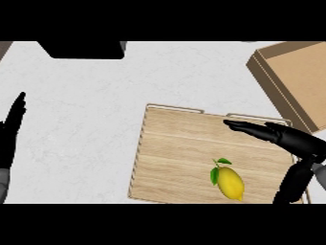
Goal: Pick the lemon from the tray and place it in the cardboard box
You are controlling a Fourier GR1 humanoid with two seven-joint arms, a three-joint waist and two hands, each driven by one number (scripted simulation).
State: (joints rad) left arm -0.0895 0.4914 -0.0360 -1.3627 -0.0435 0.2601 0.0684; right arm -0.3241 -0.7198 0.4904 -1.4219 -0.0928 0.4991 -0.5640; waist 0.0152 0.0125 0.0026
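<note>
Lemon (pixel 230 183) not yet picked: lying on tray (pixel 172 153), lower centre-right. Right hand (pixel 292 139) above tray's right side, fingers extended, thumb down, holding nothing. Cardboard box (pixel 306 81) upper right, unfilled. Left hand (pixel 3 139) resting open, left edge. Dark object (pixel 81 49) upper left, no obstruction.

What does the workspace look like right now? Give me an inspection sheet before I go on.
Surface: pale speckled counter; a dark strip at the far left corner.
Job's things: lemon with green leaves lies on the wooden tray, near its front right; cardboard box stands open at the far right, nothing seen inside.
Clutter: black block at the far edge.
Hands: right hand open over the tray's right side, fingers straight, not touching the lemon; left hand open, resting at the left edge.
Cables: nothing seen.
Surroundings: nothing seen beyond the counter.
</note>
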